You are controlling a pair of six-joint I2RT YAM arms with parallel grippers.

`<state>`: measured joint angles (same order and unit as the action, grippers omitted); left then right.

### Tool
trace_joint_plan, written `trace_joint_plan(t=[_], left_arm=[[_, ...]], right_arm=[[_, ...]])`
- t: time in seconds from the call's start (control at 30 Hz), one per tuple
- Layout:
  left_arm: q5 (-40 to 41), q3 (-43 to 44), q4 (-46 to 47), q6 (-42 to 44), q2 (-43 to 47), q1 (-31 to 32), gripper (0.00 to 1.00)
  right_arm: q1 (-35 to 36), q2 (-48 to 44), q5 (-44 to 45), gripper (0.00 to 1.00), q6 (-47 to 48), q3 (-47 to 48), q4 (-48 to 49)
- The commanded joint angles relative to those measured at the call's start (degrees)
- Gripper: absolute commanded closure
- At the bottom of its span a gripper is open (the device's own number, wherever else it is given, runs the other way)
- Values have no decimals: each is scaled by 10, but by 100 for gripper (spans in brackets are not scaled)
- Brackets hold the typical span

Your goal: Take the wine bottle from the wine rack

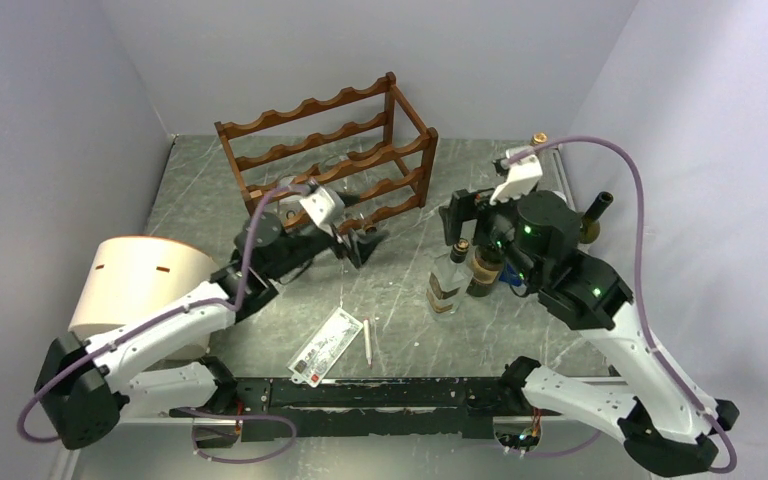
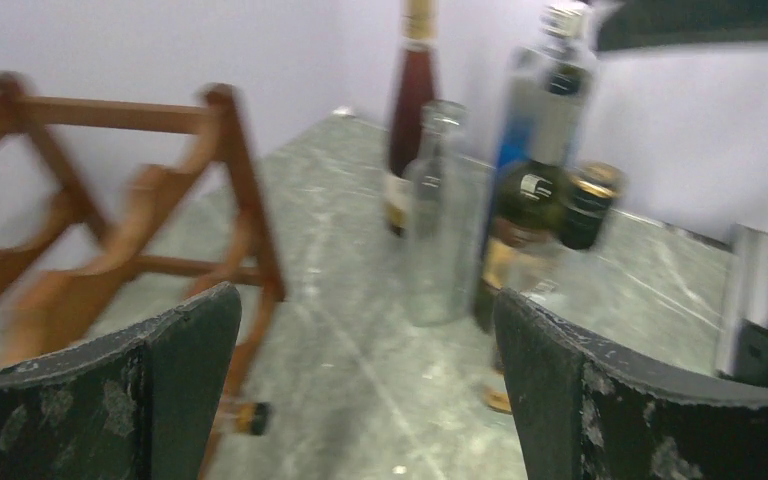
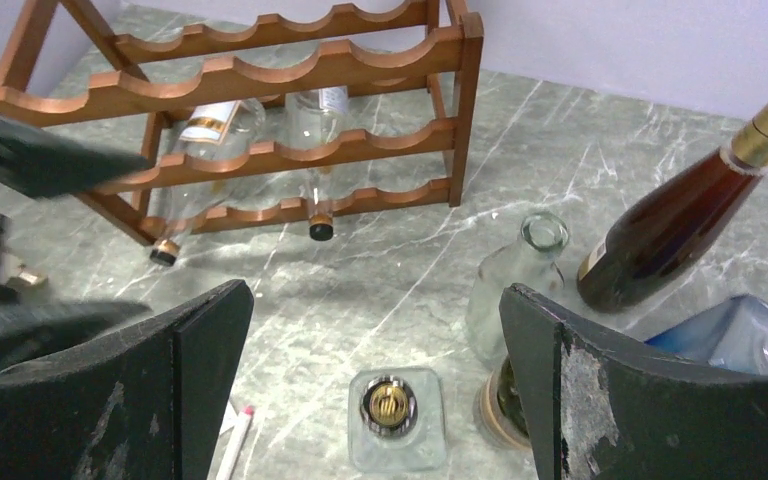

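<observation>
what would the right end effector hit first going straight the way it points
The right end effector would most likely meet the wine rack, ahead of its open jaws; depth is unclear.

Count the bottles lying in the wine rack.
2. A labelled bottle, gold-capped, lies on the left of the wine rack; a clear bottle, black-capped, lies right of it. The rails may hide others.

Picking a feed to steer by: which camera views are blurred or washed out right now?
Left wrist view: smeared throughout, wine rack and standing bottles soft. Right wrist view: sharp, rack and racked bottles easy to read. Top view: crisp and evenly lit; only the pale drum at left looks washed out.
</observation>
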<state>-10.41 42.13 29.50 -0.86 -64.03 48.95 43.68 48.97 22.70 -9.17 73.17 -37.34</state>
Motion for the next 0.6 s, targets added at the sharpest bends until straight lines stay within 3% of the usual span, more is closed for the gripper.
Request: trace_joint_plan(t=[0.0, 0.17, 0.33, 0.43, 0.57], left_arm=[[41, 76, -152, -7, 37, -83, 1], [-18, 154, -227, -58, 50, -261, 1], [-72, 205, -260, -96, 72, -429, 1], [-59, 254, -309, -79, 78, -489, 1], [4, 291, -358, -43, 100, -501, 1]], right_arm=[[2, 34, 35, 0, 32, 21, 53], [-48, 79, 56, 0, 49, 42, 83], [-256, 112, -95, 0, 31, 78, 85], [-316, 128, -111, 0, 14, 97, 68], [-389, 123, -156, 0, -7, 115, 54]])
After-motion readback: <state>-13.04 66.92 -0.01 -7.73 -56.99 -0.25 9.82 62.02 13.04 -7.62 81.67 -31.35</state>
